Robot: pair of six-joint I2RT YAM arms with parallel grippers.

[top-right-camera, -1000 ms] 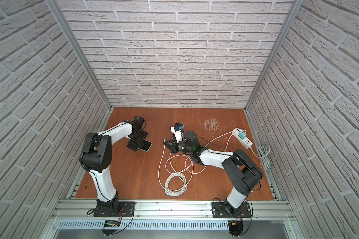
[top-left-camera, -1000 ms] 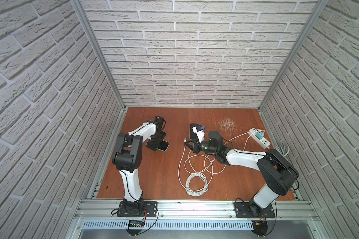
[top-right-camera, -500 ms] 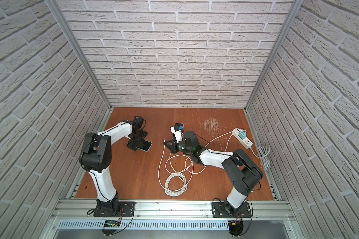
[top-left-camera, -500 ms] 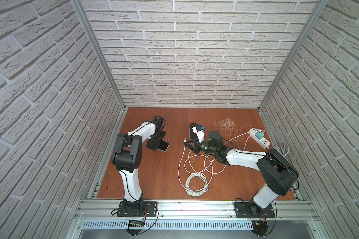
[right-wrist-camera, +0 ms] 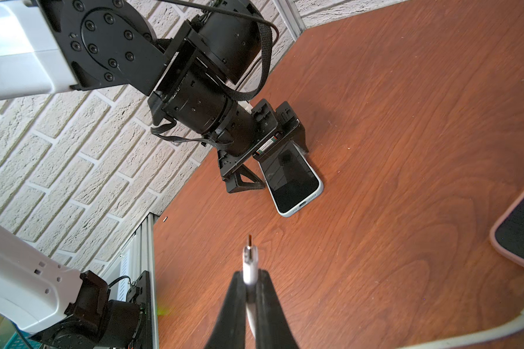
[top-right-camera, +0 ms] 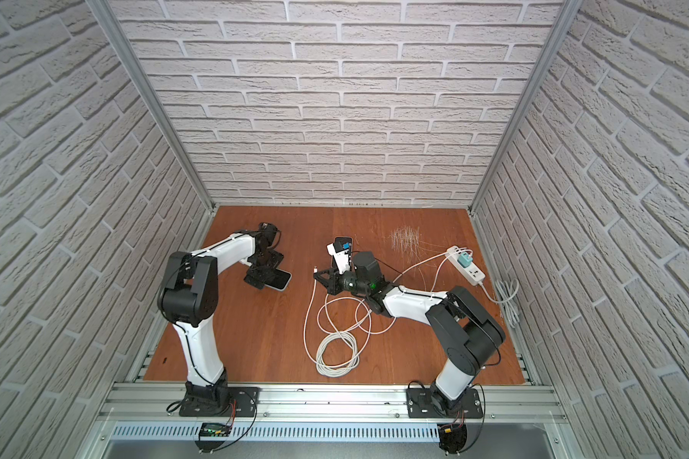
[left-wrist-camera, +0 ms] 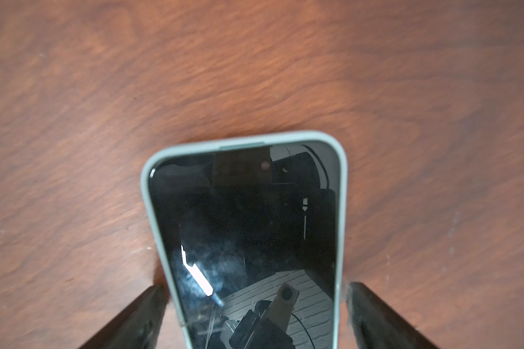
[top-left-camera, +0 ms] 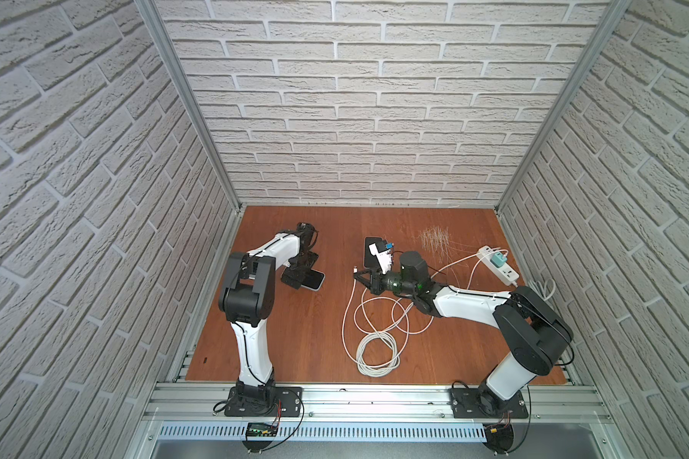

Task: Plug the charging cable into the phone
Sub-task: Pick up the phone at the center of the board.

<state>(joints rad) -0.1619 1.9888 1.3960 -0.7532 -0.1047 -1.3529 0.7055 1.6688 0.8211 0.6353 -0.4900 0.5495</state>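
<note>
Our right tool (right-wrist-camera: 250, 274) pinches the white charging cable plug (right-wrist-camera: 250, 263), and the pale-green-cased black phone (right-wrist-camera: 294, 181) lies ahead of it on the worktop, between the wide-open jaws of our left tool (left-wrist-camera: 256, 291), so we judge a misaligned push could slide it away.

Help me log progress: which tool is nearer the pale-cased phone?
Left. The left tool straddles the phone, one finger at each side; the right tool, shut on the cable plug, is apart from it.

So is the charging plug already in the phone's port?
No, the plug pinched in the right gripper points toward the phone but sits clearly apart from it.
</note>
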